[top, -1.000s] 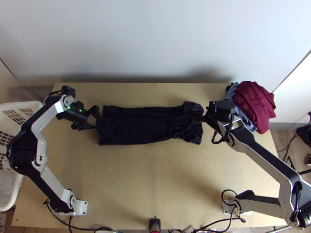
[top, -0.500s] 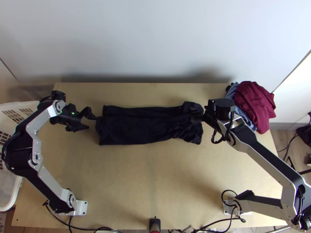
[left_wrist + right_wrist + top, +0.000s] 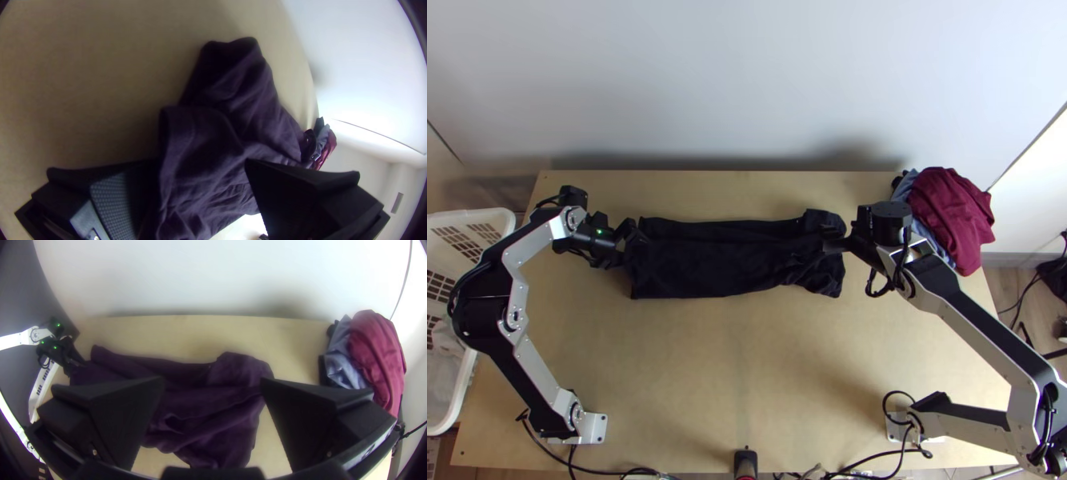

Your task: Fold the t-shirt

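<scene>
The shirt [image 3: 707, 260] lies in a long strip across the counter's [image 3: 747, 376] far half, rumpled toward the right edge. The left end effector [image 3: 635, 249] is open at its left end — the right end effector [image 3: 833, 238], fingers apart, at the rumpled end

The t-shirt [image 3: 707, 260] is looking like soft, matt cloth, all creases, and the table [image 3: 747, 376] is showing smooth wood. The maroon cloth [image 3: 951, 210] is catching a faint sheen, while the basket [image 3: 465, 388] is looking like smooth plastic. The left gripper [image 3: 632, 245] is showing a rough, dimpled pad [image 3: 116, 204].
</scene>
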You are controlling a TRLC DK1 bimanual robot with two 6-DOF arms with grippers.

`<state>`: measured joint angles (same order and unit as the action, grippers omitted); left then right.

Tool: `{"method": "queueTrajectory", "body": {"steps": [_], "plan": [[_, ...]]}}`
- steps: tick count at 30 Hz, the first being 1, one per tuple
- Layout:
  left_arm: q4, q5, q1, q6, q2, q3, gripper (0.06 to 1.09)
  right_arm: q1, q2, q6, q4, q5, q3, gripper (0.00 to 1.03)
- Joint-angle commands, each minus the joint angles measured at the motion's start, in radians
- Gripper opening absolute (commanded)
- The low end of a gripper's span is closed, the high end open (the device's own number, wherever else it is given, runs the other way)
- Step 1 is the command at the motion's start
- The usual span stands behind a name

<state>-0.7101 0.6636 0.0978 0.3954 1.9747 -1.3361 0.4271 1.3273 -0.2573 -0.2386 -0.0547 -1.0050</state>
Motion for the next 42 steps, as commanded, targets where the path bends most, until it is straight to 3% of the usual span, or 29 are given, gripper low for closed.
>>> {"method": "queueTrajectory", "body": {"steps": [1, 2, 3, 4, 5, 6, 13, 24, 32, 42], "plan": [[0.011, 0.021, -0.043, 0.003, 0.026, -0.003, 0.96, -0.004, -0.002, 0.000, -0.008, 0.000, -0.009, 0.99], [0.011, 0.021, -0.049, 0.003, 0.029, -0.003, 0.95, -0.004, -0.002, 0.000, -0.008, 0.000, -0.014, 0.99], [0.011, 0.021, -0.053, 0.005, 0.038, -0.008, 0.86, -0.007, -0.002, 0.000, -0.008, 0.000, -0.018, 0.99], [0.011, 0.022, -0.056, 0.007, 0.049, -0.012, 0.64, -0.007, -0.002, 0.000, -0.010, 0.000, -0.021, 0.99], [0.012, 0.021, -0.066, 0.003, 0.062, -0.018, 0.23, -0.008, -0.002, 0.000, -0.014, 0.000, -0.026, 0.99], [-0.002, 0.019, -0.072, 0.003, 0.081, -0.034, 0.11, -0.010, -0.002, 0.000, -0.022, 0.000, -0.032, 0.99], [-0.017, -0.076, -0.106, -0.018, 0.067, -0.008, 0.09, -0.025, -0.022, -0.007, -0.079, 0.000, -0.072, 0.99], [-0.204, -0.079, -0.029, -0.112, -0.108, -0.006, 0.09, -0.047, -0.086, -0.008, -0.099, 0.000, -0.055, 0.99], [-0.408, -0.128, -0.110, -0.118, -0.151, -0.216, 0.09, -0.053, -0.135, -0.036, -0.048, 0.001, 0.025, 0.99], [-0.470, -0.229, -0.276, -0.109, -0.128, -0.359, 0.09, -0.059, -0.183, -0.036, -0.034, 0.000, 0.059, 0.99]]}}
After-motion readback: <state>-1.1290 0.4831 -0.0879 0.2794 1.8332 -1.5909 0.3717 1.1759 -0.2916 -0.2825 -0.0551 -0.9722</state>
